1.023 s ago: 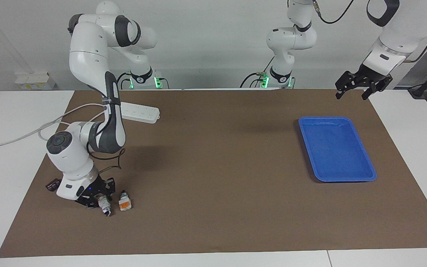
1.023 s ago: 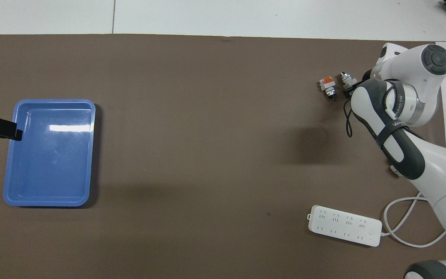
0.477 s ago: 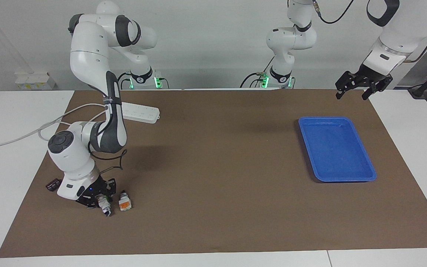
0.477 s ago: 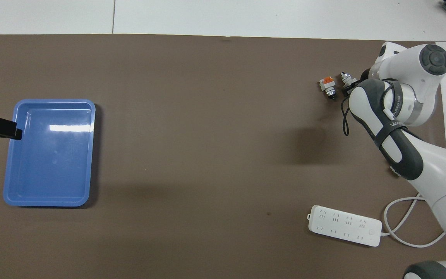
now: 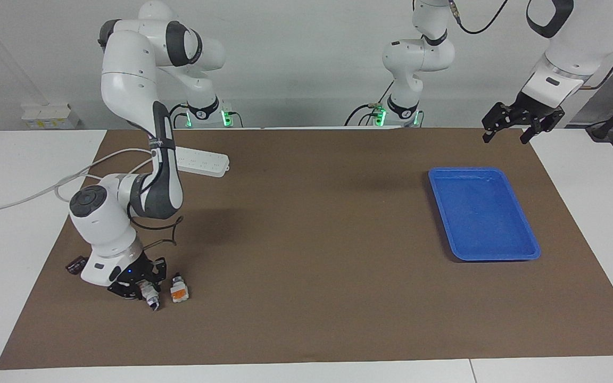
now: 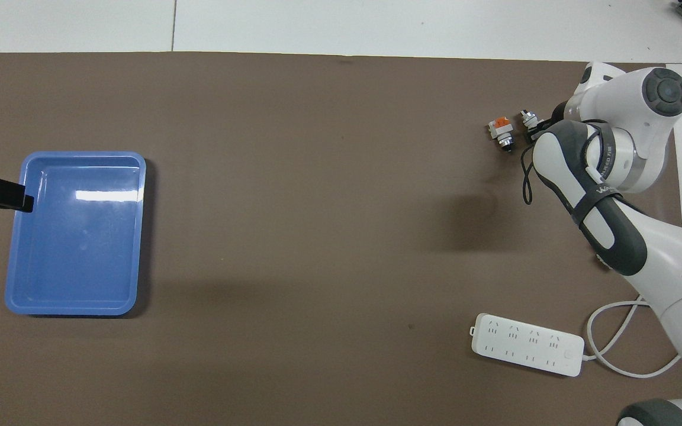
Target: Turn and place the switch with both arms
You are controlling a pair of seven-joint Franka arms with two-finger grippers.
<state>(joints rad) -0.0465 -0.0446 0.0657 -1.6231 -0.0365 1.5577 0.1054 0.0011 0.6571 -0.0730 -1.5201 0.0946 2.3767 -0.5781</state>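
Right claw — around switch

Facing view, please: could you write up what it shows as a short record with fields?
Right tool: down on the brown mat, at a small white switch with a black tip
Orange-faced white switch: lying free beside that one
Left tool: open, raised, waiting near the blue plastic tray
White power strip: nearer the robots, at the right arm's end
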